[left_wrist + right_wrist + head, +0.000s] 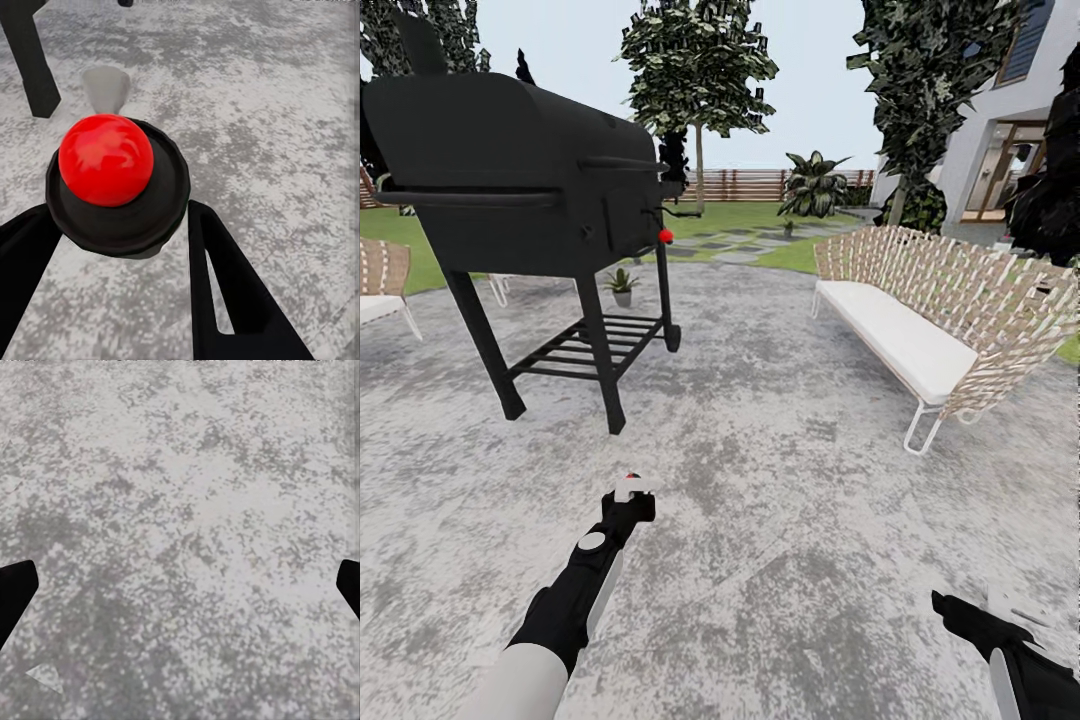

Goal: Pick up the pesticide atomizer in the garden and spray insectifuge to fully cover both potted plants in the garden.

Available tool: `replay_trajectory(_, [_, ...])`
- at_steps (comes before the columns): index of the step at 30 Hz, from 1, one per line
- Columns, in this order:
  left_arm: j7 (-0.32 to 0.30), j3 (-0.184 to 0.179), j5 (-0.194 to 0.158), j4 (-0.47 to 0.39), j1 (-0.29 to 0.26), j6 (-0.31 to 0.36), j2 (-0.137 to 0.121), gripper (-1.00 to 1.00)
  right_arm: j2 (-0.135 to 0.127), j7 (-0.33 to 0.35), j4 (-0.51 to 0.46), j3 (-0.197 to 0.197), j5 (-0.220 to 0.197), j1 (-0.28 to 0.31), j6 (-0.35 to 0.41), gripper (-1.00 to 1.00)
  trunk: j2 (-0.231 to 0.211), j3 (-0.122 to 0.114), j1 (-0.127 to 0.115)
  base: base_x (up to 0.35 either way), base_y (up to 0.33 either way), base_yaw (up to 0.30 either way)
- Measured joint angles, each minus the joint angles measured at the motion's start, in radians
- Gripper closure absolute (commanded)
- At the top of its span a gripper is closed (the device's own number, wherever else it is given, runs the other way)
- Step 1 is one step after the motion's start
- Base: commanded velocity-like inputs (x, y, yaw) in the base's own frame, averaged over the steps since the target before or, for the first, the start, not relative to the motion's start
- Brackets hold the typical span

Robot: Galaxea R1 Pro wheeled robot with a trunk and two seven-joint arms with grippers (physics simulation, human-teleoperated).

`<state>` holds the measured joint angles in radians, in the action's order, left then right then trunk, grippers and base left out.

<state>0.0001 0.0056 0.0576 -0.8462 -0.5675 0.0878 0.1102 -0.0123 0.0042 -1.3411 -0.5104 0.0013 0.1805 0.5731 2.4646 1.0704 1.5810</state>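
My left gripper (628, 497) is clamped on the pesticide atomizer (632, 487); the potted plant (622, 285) sits up-frame, beneath the grill (510, 170); right fingers apart

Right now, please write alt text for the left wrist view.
The left gripper holds the pesticide atomizer, its red nozzle spot facing the camera, between two black fingers above the grey paved patio. A black grill leg stands behind.
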Motion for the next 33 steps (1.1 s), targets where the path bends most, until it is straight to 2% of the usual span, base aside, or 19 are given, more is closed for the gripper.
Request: replay_trajectory(33, [0.000,0.000,0.000,0.000,0.000,0.000,0.000,1.00,0.000,0.000,0.001,0.000,0.000,0.000,-0.003,-1.00,0.000,-0.053,0.000,0.000,0.000,-0.071])
